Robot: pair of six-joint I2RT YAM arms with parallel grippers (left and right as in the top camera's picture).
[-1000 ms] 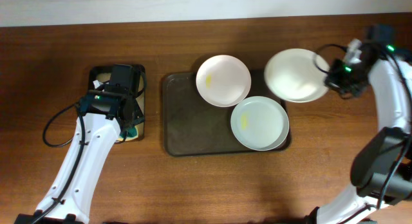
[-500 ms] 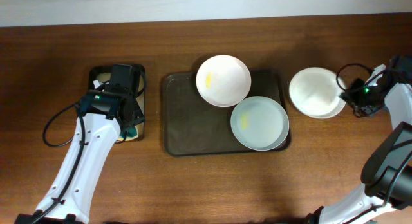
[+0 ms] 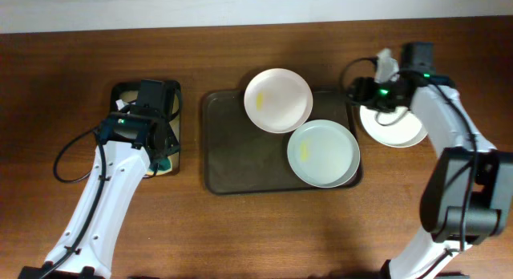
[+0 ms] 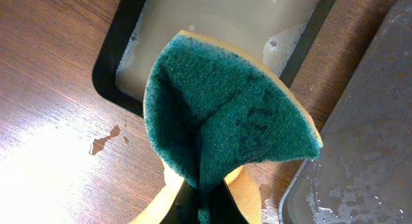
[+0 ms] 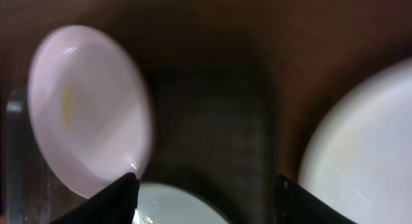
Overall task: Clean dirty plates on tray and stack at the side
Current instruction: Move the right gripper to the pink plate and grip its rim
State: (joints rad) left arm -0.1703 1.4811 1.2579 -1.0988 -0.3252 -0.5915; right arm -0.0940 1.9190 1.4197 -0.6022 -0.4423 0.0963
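Note:
A dark brown tray (image 3: pixel 240 151) holds two plates. A white plate (image 3: pixel 278 100) with a yellow smear overhangs the tray's far rim, and a bluish plate (image 3: pixel 323 153) with a yellow smear lies at its right end. A third white plate (image 3: pixel 393 127) rests on the table right of the tray, partly under my right arm. My right gripper (image 3: pixel 358 93) hovers open and empty over the tray's far right corner; between its fingertips (image 5: pixel 129 192) show the bluish plate's edge and bare tray. My left gripper (image 4: pixel 206 208) is shut on a green-and-yellow sponge (image 4: pixel 225 121).
A smaller black tray (image 4: pixel 219 31) with cloudy soapy water lies left of the big tray, under my left gripper (image 3: pixel 163 159). Water drops wet the wood beside it. The big tray's wet corner (image 4: pixel 373 153) is close by.
My right gripper set the white plate on the table right of the tray, opened, and swung back left over the tray's far corner. The left arm has not moved.

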